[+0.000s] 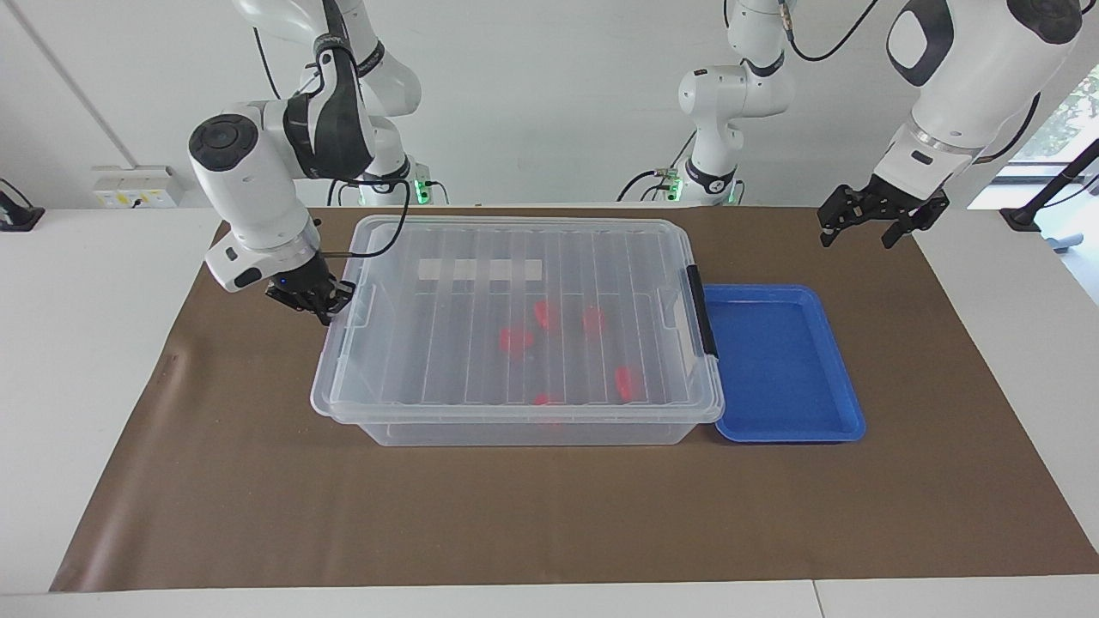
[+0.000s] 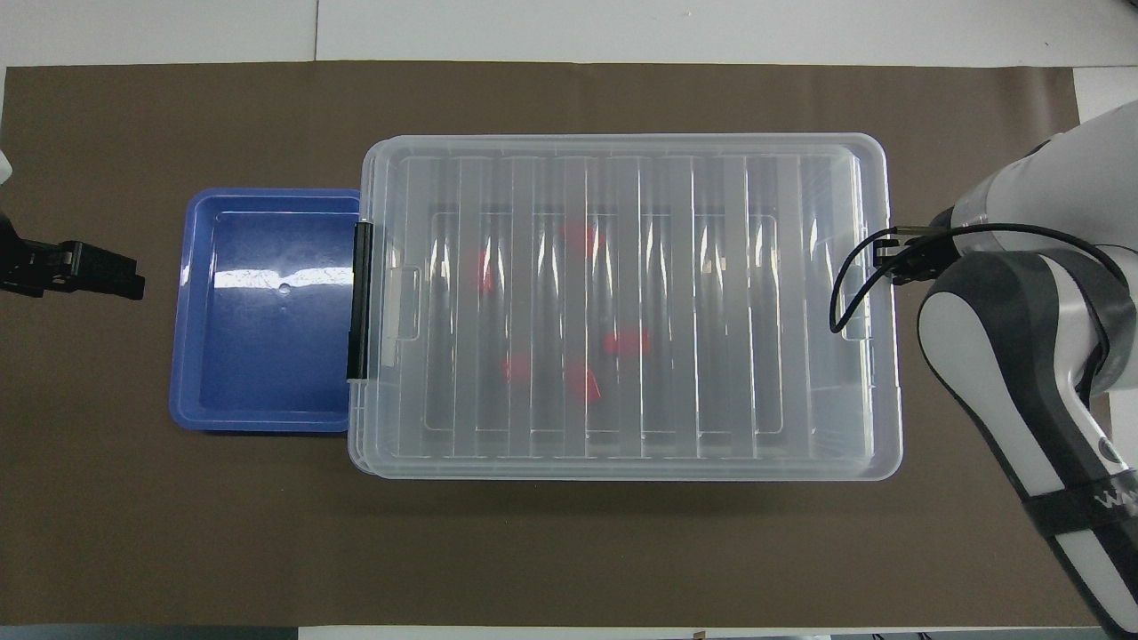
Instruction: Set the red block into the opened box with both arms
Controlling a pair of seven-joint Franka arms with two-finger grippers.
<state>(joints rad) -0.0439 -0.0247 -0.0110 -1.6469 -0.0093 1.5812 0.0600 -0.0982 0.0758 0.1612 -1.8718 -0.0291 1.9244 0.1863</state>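
The right gripper (image 1: pixel 319 302) has its fingers clenched on the lid's (image 1: pixel 515 318) end flange, at the end of the box (image 1: pixel 532 429) toward the right arm's end of the surface; in the overhead view the arm's own wrist hides those fingers. The ribbed clear lid lies flat over nearly the whole box (image 2: pixel 622 471), its edges close to square with the rim. Through the lid, away from those fingers and toward the middle of the box, several red blocks lie on the box floor: one red block (image 1: pixel 515 340) lies closest to the right gripper, others (image 1: pixel 592 320) lie a little further along, and one (image 1: pixel 627 383) sits toward the latch end. A dark latch handle (image 1: pixel 702 311) stands on the end of the box away from the right gripper, and the blue tray (image 1: pixel 846 403) lies just beside that end, touching it or nearly so. The left gripper (image 1: pixel 867 225) hangs in the air with its fingers released and holding nothing, over the brown mat (image 1: pixel 549 515) past the tray, well apart from the box. In the overhead view the left gripper (image 2: pixel 124 283) shows at the picture's edge.
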